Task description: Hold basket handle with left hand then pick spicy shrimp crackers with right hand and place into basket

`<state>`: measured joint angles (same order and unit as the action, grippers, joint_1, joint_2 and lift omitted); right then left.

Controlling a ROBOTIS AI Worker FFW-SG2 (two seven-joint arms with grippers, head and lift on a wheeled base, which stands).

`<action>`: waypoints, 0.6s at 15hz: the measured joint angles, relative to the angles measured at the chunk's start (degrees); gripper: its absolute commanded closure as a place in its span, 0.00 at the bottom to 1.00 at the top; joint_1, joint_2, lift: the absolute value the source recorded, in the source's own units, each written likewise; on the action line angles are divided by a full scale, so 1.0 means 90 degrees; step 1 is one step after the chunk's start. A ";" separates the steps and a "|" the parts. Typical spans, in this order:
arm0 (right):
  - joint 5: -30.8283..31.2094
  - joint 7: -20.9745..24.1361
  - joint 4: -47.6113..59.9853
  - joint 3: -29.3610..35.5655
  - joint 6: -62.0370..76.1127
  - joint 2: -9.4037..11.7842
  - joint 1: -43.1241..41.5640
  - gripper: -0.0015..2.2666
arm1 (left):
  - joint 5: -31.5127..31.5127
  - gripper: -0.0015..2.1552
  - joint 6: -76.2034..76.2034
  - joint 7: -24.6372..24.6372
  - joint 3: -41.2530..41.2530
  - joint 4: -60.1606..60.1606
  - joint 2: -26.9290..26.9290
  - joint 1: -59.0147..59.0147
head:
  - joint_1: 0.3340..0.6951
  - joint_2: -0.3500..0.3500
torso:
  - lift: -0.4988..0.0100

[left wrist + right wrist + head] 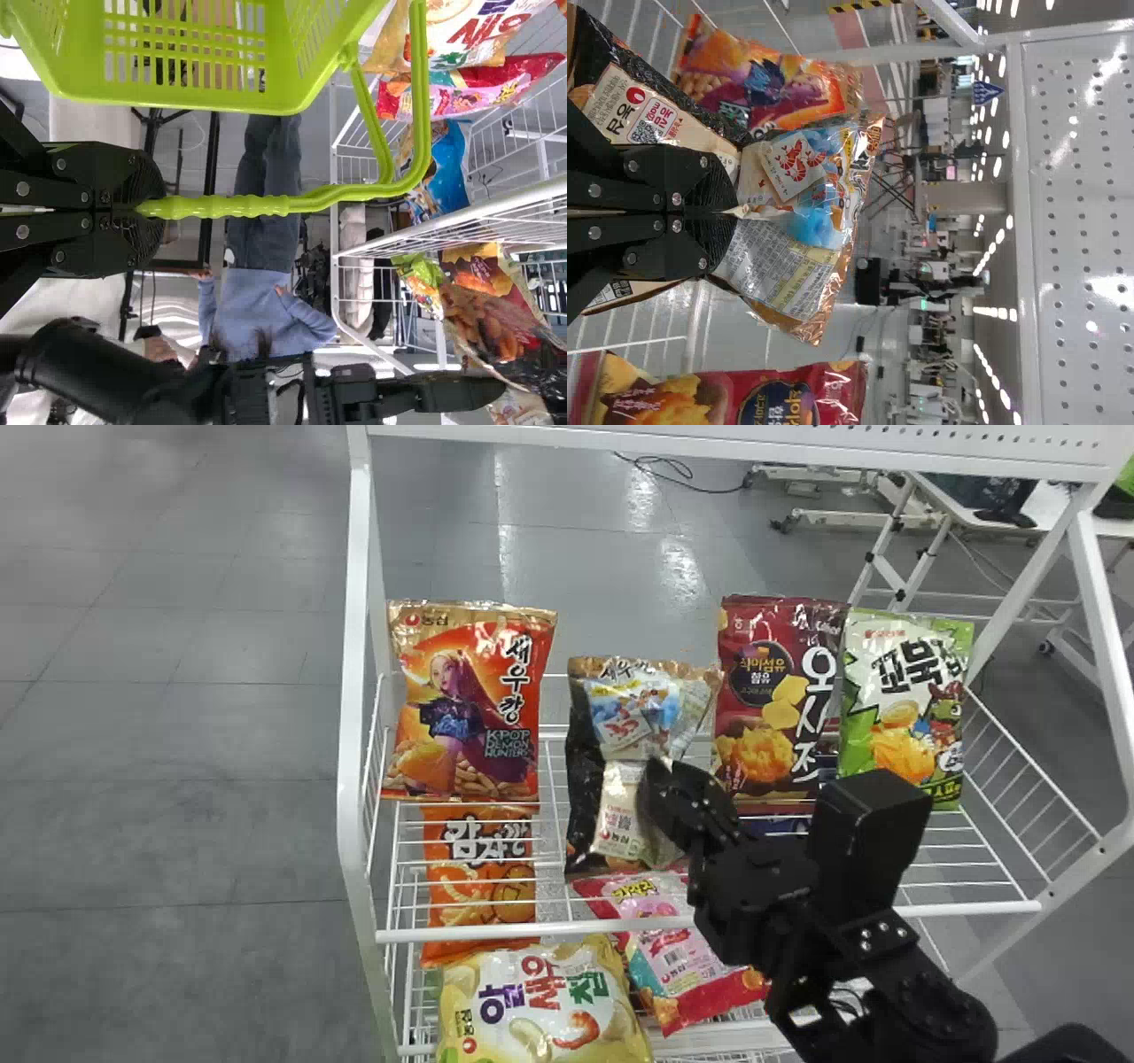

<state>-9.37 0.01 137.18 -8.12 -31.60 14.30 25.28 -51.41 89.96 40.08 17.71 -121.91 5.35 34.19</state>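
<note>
My right gripper (657,778) is at the front of the black spicy shrimp crackers bag (583,802), in the middle of the upper shelf. In the right wrist view, the right gripper (733,211) is shut on a creased pinch of the bag (775,279), whose top edge spreads out past the fingers. The left gripper (142,210) is shut on the grip of the green basket's handle (244,206). The basket body (186,97) hangs from that handle, beside the rack.
An orange bag (469,708) stands left of the crackers; a red bag (780,691) and a green-white bag (904,700) stand to the right. Lower down lie more snack bags (540,1001). White rack posts (353,691) and the shelf's front rail (496,931) bound the space.
</note>
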 measured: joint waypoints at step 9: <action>-0.0282 -0.0050 0.1781 0.0243 -0.3471 0.0423 0.0694 0.88 | -0.0029 0.88 0.0000 0.0013 0.0017 -0.0110 -0.0034 0.0011 | 1.00 0.23 | 0.91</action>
<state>-11.91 -0.45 153.21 -5.94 -62.84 18.11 31.52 -51.68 89.96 40.19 17.86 -122.90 5.05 34.28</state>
